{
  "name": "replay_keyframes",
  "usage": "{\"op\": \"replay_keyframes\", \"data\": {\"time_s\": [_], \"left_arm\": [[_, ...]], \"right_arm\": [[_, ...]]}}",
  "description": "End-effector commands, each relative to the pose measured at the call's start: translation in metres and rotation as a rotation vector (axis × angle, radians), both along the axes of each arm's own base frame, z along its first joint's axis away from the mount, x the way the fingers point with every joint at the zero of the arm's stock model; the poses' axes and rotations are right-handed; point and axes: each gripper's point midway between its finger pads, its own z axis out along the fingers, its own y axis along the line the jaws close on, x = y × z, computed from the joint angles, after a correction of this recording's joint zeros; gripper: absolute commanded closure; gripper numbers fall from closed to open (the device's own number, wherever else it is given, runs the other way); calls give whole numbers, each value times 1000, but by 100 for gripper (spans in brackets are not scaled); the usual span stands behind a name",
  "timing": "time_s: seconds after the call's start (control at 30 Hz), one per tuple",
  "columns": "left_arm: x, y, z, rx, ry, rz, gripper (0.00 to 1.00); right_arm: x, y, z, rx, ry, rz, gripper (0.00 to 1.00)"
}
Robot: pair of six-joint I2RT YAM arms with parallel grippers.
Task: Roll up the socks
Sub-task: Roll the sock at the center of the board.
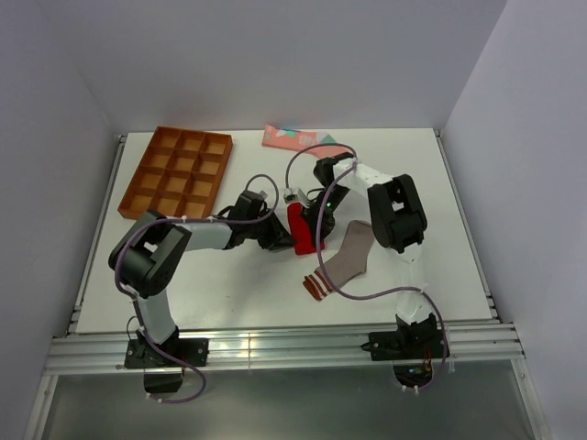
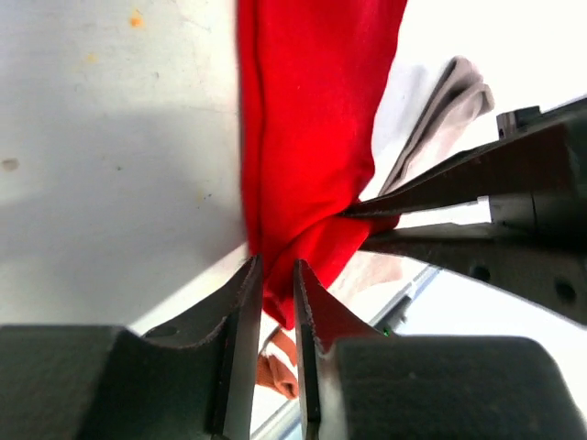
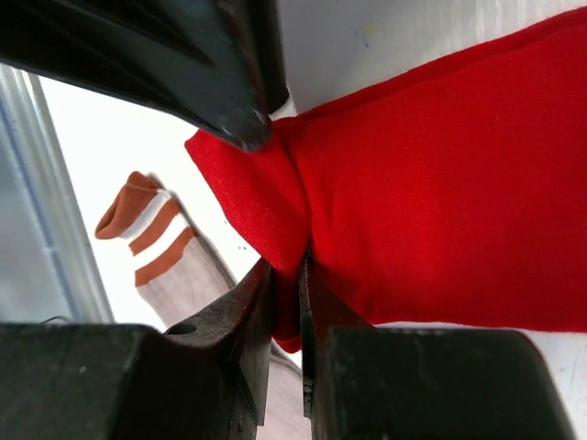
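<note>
- An orange compartment tray (image 1: 181,171) is seen at the far left of the tabletop (image 1: 459,229), well apart from the work.
- The left tool (image 2: 277,266) is brought in from the left. It is closed to a narrow slit, and one corner of the red sock (image 2: 312,110) is caught in that slit. How firmly the cloth is clamped cannot be told.
- A pink sock (image 1: 293,137) is left at the far edge of the tabletop, untouched.
- The red sock is found at the middle of the tabletop, between the two arms. Its long axis is laid away from both tools, so the free length is stretched out beyond the pinched end. It is not lifted clear of the tabletop.
- The right tool (image 3: 286,266) is closed on a bunched fold of the same end, just beside the left tool's hold. Neither arm is judged nearer, as both are placed at one short end.
- A roll is therefore judged to run along the sock's length, from the held end toward the free end.
- A grey sock with a striped cuff (image 1: 348,257) is laid just to the right, near the red one, and is held by nothing.
</note>
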Motion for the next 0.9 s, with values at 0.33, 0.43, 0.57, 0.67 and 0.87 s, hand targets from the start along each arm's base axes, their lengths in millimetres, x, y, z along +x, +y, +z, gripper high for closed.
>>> {"op": "replay_keyframes", "data": {"time_s": [0.33,0.43,0.57,0.67,0.87], "left_arm": [[34,-8,63,181,-699,8,59],[32,-17,59,184,-790,-77,57],[39,-34,59,181,-896,-192,55],[38,-46,52,165,-917,-269,53],[28,-57,40,124,-909,-381,52]], "right_arm": [[7,-25,-10,-114,177,-37,89],[5,-26,-14,-118,195,-39,89],[3,-26,-14,-114,203,-42,89],[5,-25,-12,-106,201,-51,89],[7,-25,-11,-112,197,-60,89]]}}
